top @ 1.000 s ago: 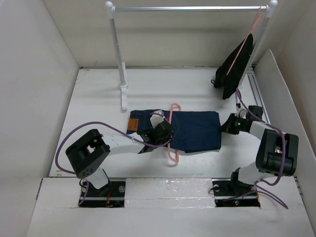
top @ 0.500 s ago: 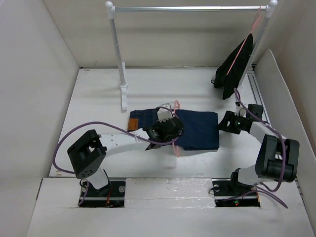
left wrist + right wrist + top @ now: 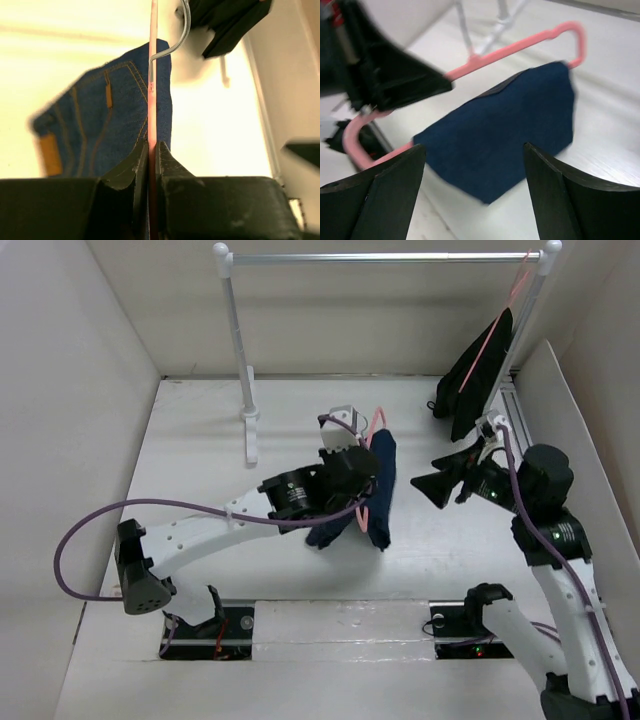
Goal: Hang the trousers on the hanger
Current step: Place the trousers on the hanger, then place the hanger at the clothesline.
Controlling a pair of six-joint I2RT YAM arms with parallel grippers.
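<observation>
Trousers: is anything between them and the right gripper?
Nothing visible does. The right gripper is open and faces the trousers with only open space between. The trousers hang over the hanger, which the left gripper clamps off to one side.

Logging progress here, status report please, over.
Left gripper shut on hanger. Trousers draped over it. Right gripper open, empty. No obstruction seen.

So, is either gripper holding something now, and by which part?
The left gripper is shut on the thin pale-pink hanger, pinching its frame below the hook; the dark navy denim trousers hang over it. The right gripper is open, holding nothing.
</observation>
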